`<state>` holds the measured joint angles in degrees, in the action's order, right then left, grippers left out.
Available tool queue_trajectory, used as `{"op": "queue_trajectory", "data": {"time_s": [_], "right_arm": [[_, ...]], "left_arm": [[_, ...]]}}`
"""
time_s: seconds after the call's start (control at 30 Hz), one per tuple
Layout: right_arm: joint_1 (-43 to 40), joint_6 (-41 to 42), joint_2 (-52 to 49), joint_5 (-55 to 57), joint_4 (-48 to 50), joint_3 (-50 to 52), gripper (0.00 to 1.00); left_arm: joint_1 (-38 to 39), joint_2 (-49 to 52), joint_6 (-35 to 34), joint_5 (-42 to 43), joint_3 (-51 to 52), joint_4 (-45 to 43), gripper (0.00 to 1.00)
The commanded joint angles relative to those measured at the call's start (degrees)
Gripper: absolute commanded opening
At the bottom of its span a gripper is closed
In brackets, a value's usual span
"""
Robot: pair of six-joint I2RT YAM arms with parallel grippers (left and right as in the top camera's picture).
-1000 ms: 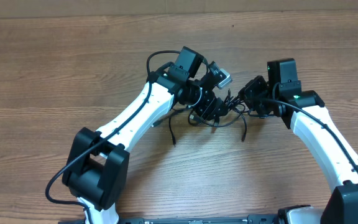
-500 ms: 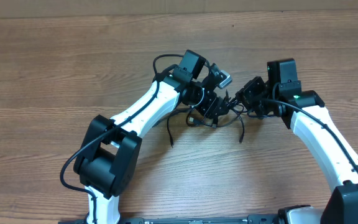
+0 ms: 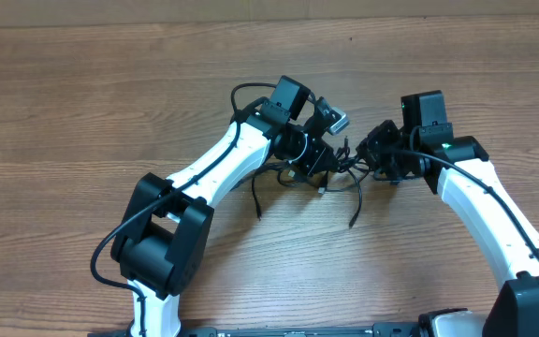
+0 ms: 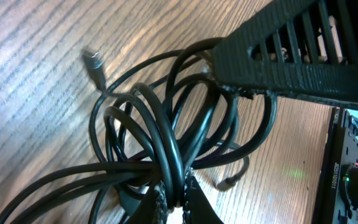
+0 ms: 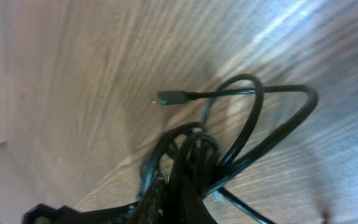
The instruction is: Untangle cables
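— Where are the cables [image 3: 337,176]?
— Just above the middle of the frame, bunching in a knot held up above the wooden table [image 3: 82,112]. Two loose ends are trailing down toward the bottom edge.
— What's the left gripper [image 3: 316,161] doing?
— Pinching tight on the left side of the knot, with loops fanning out above its grip.
— And the right gripper [image 3: 377,154]?
— Clamping the same tangle from the right, jaws nearly together. One plug [image 5: 165,98] is sticking out sideways.
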<state>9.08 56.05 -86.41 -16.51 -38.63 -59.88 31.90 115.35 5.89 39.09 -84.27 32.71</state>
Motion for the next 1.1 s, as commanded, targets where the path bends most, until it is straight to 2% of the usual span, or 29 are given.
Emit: {"op": "queue_trajectory", "data": {"time_s": [0.0, 0.13, 0.4, 0.47, 0.53, 0.57, 0.63, 0.77, 1.07], "right_arm": [[-0.15, -1.05, 0.13, 3.91, -1.6, -0.17, 0.05], [-0.15, -1.05, 0.13, 7.48, -4.15, -0.17, 0.07], [-0.15, -2.14, 0.13, 7.65, -4.28, -0.13, 0.11], [-0.15, -2.62, 0.13, 5.73, -4.31, -0.15, 0.21], [-0.15, -3.23, 0.13, 2.75, -4.37, -0.13, 0.42], [-0.15, -3.85, 0.13, 1.07, -4.31, -0.13, 0.48], [-0.15, -4.02, 0.13, -2.14, -4.17, -0.15, 0.54], [-0.15, -4.0, 0.13, -6.49, -2.91, -0.15, 0.56], [-0.13, -3.13, 0.13, -7.63, -0.48, -0.13, 0.55]], "left_arm": [[-0.92, 0.61, -0.37, -0.9, -0.96, 0.98, 0.04], [-1.36, 0.57, -0.37, 1.88, -0.96, 1.62, 0.04], [-2.67, -2.38, -0.37, 7.08, -1.03, 1.57, 0.04], [-3.06, -3.74, -0.37, 7.06, -1.03, 1.62, 0.04], [-3.39, -4.96, -0.37, 7.06, -1.03, 1.6, 0.04], [-3.48, -5.55, -0.37, 7.06, -1.03, 1.55, 0.04], [-3.5, -6.56, -0.37, 7.02, -1.03, 1.53, 0.04], [-3.48, -6.93, -0.37, 7.04, -1.03, 2.1, 0.04], [-3.39, -6.93, -0.35, 9.33, -1.03, 3.93, 0.04]]}}
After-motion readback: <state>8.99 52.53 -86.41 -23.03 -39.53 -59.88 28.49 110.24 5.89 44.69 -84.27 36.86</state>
